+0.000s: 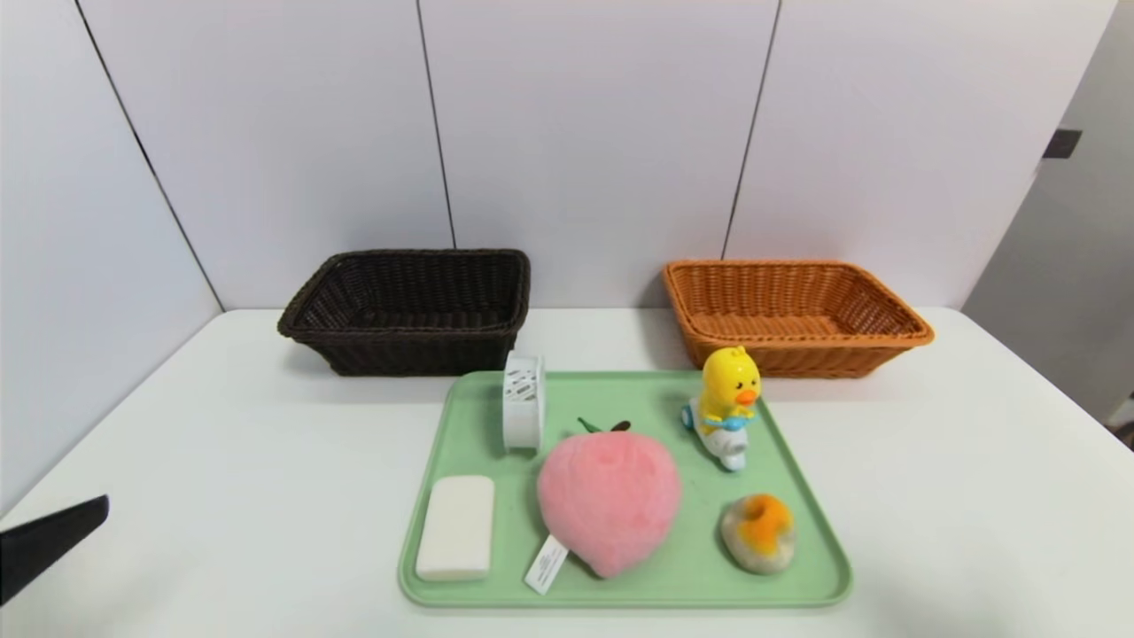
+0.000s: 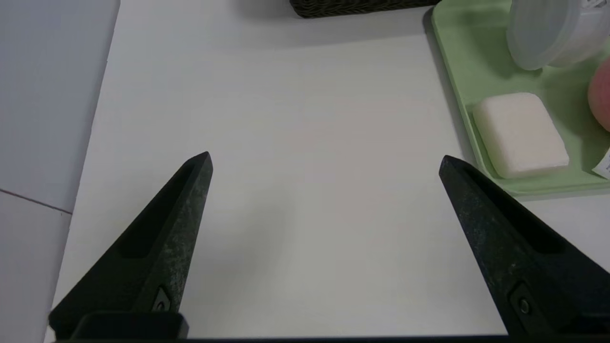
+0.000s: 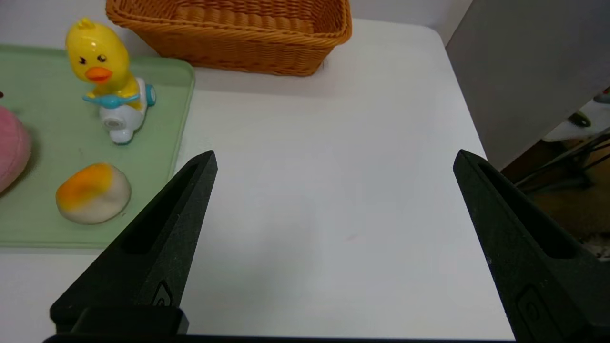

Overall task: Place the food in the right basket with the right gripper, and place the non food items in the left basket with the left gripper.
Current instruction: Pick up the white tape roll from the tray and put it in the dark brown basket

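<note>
Bun: we found the bun at the tray's near right; we judged a centred, low grasp best, clear of the duck.
Right gripper: fingers of the right gripper wide, over the tabletop.
Left gripper: fingers of the left gripper wide, left of the tray.
Views: only the wrist views showed us both finger pairs.
</note>
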{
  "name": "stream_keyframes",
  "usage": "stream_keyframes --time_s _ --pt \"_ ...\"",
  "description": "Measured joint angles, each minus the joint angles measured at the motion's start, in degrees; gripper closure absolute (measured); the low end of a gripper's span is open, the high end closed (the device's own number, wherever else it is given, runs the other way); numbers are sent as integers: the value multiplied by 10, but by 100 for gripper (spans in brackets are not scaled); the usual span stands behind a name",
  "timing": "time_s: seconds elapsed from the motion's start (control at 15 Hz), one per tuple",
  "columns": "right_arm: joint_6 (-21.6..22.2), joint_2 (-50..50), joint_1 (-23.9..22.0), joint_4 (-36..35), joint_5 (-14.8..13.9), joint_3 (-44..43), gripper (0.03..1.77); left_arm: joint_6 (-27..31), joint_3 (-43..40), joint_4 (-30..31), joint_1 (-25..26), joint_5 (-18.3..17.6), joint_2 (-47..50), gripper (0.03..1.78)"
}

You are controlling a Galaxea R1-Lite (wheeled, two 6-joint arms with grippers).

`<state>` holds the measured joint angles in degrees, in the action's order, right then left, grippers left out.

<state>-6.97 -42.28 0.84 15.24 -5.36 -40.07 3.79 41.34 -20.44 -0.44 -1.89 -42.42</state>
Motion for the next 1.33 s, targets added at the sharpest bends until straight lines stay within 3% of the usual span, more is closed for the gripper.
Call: stream_keyframes --time_s 0.27,0.47,0.6,0.73,1.0,1.2,1.33 --pt "5 -114 -11 10 4 -73 9 -26 112 -24 -2 -6 -125 12" --pt "25 -177 -12 47 16 -122 9 -97 190 -82 -16 -50 -181 12" --pt "50 -206 -11 101 44 -164 9 -156 221 -119 -39 -79 -203 12" --pt "72 -231 -6 158 73 -206 9 -187 235 -124 -85 -83 -216 12" --pt "74 -255 38 173 80 -225 9 -228 285 -148 -206 -81 -253 12" --pt "66 -262 69 173 88 -227 9 -233 325 -158 -255 -67 -306 12" --pt "37 -270 74 172 90 -228 9 -241 342 -156 -285 -49 -343 12"
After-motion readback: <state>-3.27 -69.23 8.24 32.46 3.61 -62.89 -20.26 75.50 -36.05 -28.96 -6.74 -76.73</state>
